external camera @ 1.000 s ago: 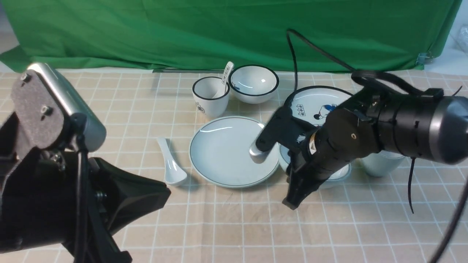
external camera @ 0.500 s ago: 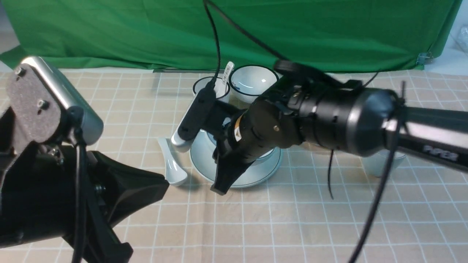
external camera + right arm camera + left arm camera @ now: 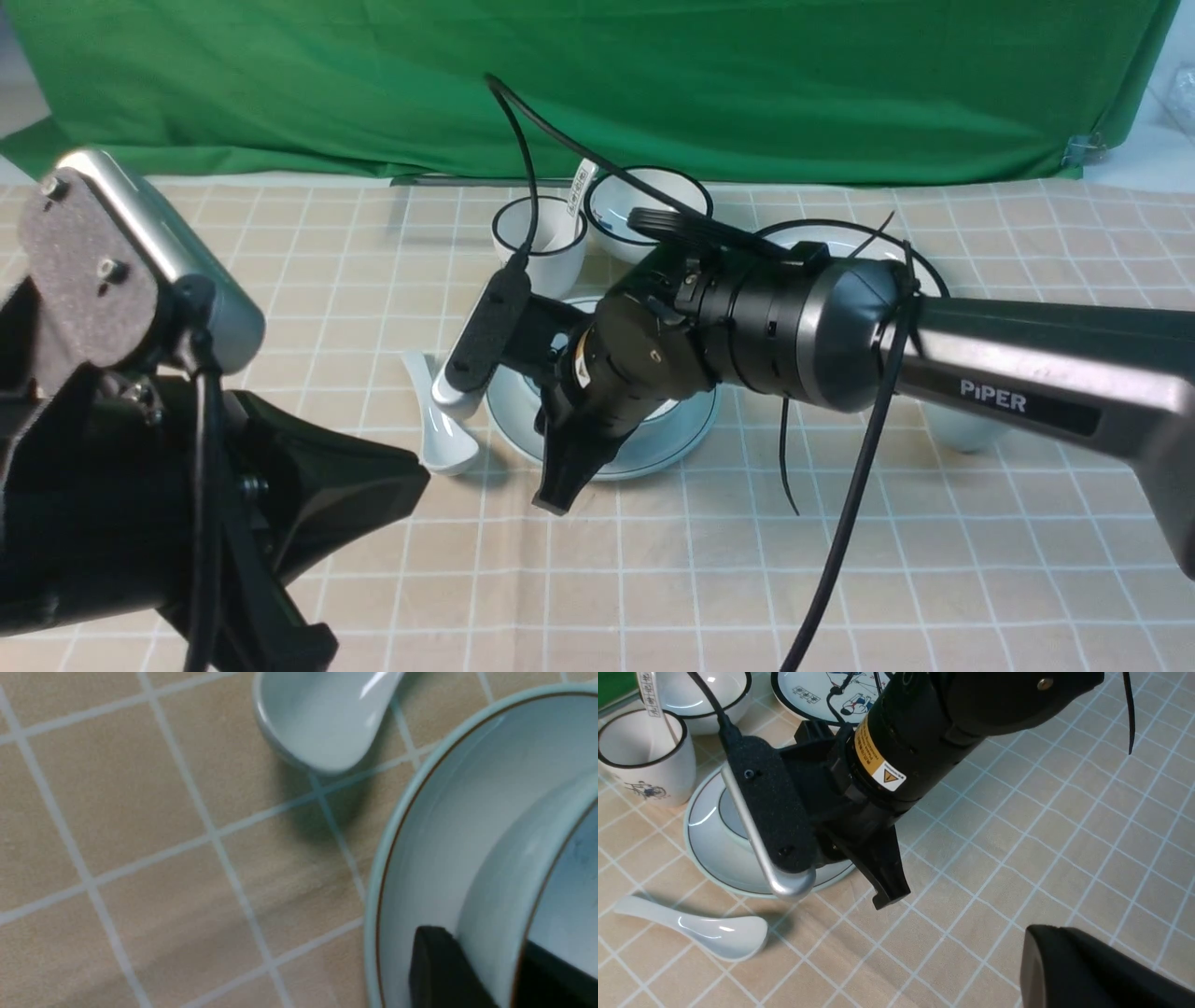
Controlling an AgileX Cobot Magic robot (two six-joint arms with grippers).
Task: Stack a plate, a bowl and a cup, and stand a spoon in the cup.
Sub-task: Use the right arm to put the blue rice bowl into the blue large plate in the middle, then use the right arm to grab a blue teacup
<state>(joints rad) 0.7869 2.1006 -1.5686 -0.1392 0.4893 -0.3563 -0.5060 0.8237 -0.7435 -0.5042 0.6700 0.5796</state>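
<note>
The plain plate lies mid-table, and the shallow bowl sits on it. My right gripper straddles the bowl's wall, one finger outside and one inside, with no gap showing. In the front view its arm covers most of the bowl. The plain white spoon lies just left of the plate, scoop nearest me. The plain cup stands to the right, half hidden behind the right arm. My left gripper hangs shut and empty at the near left.
At the back stand a black-rimmed cup holding a printed spoon, a black-rimmed bowl and a cartoon plate. A green cloth closes off the far edge. The right wrist's camera housing hangs over the plain spoon.
My right arm has carried the bowl leftward from beside the plate to on top of it, then settled a little lower. The left arm has barely moved.
</note>
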